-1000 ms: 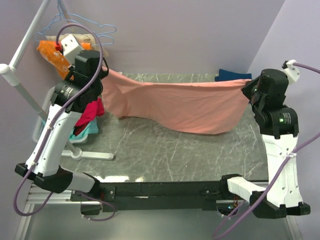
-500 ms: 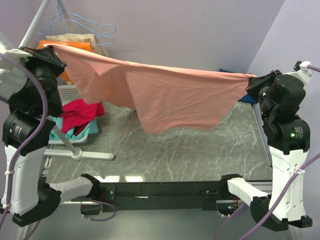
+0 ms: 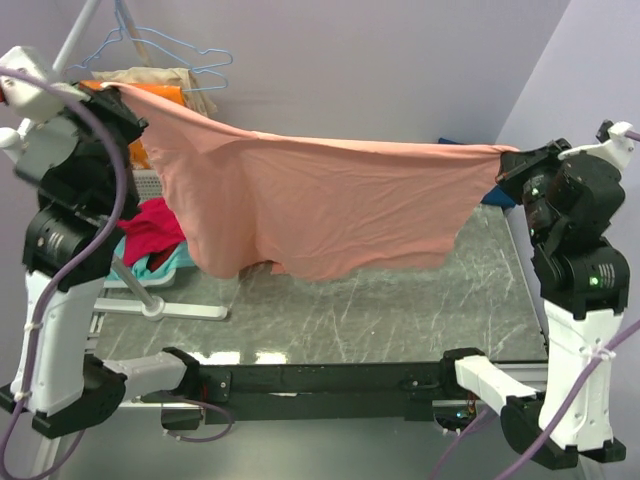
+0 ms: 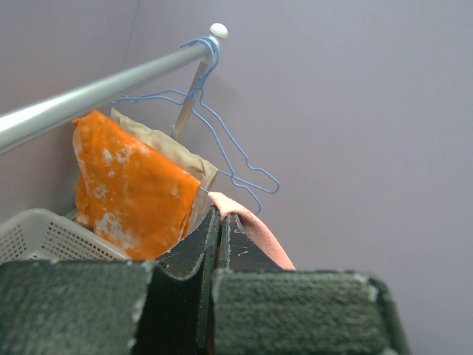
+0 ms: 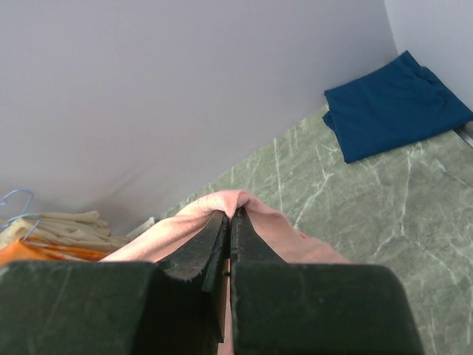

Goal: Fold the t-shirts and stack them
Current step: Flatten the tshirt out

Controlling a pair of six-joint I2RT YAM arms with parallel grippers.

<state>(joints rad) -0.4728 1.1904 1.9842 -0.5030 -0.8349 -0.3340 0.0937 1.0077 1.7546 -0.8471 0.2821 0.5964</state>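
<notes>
The grey-green marble-patterned table (image 3: pixel 400 300) fills the middle of the overhead view. Above it the salmon-pink cotton t-shirt (image 3: pixel 330 210) hangs stretched between the two arms, clear of the tabletop: its top edge runs nearly taut from upper left to right, and the body sags in a wide curtain whose lowest folds hang left of centre.

The left gripper (image 4: pixel 219 218) is raised high at the left side, its dark jaws pressed together on a pink fold of the shirt's corner. The right gripper (image 5: pixel 231 218) is held up at the right side, jaws likewise clamped on a rolled edge of the same shirt.

The dark navy blue t-shirt (image 5: pixel 395 103) lies folded flat on the table's far right corner — well apart from the pink one.

At the far left, off the table's edge, a white plastic lattice basket (image 4: pixel 37 233) holds a magenta-red garment (image 3: pixel 150 228) heaped on what looks like a teal cloth (image 3: pixel 168 262), though the arm hides much of it. An orange cloth blotched with white (image 4: pixel 133 192) hangs by the metal rail (image 4: pixel 96 92) with a beige cloth (image 4: pixel 174 154) behind it, and thin blue wire hangers (image 4: pixel 236 159) hook over the rail's end.
</notes>
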